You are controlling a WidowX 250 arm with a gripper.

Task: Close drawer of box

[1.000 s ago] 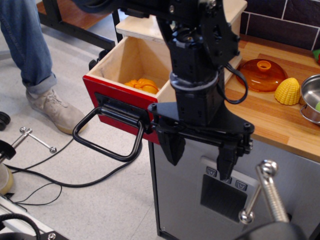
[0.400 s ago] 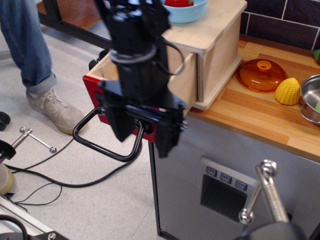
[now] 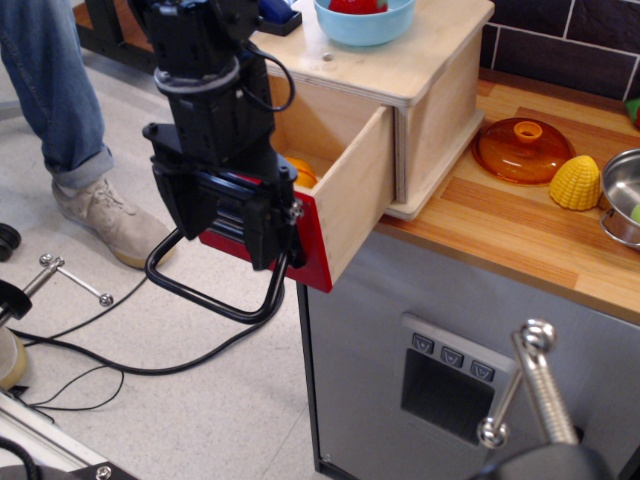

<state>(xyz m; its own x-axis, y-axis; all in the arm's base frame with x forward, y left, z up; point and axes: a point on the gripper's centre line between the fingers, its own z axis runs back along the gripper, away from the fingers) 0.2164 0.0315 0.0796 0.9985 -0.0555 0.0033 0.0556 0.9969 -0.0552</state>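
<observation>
The box [image 3: 425, 75] is pale plywood and stands on the wooden counter. Its drawer [image 3: 355, 195] is pulled out to the left, over the counter's edge. An orange object [image 3: 303, 172] shows inside it. The red front panel [image 3: 312, 252] is mostly hidden behind my gripper. The black looped handle [image 3: 210, 292] hangs down from it. My gripper [image 3: 225, 222] is directly in front of the red panel, at the top of the handle. Its fingers [image 3: 183, 205] are spread apart and hold nothing.
A blue bowl [image 3: 365, 20] sits on the box top. An orange lid [image 3: 525, 148], a yellow corn [image 3: 577, 183] and a metal pot [image 3: 625, 198] are on the counter [image 3: 520, 240]. Below is the grey cabinet [image 3: 380, 400]. A person's leg [image 3: 55, 90] and cables [image 3: 120, 365] are at the left.
My gripper has moved left, from in front of the grey cabinet to in front of the drawer's red panel. The drawer stays open.
</observation>
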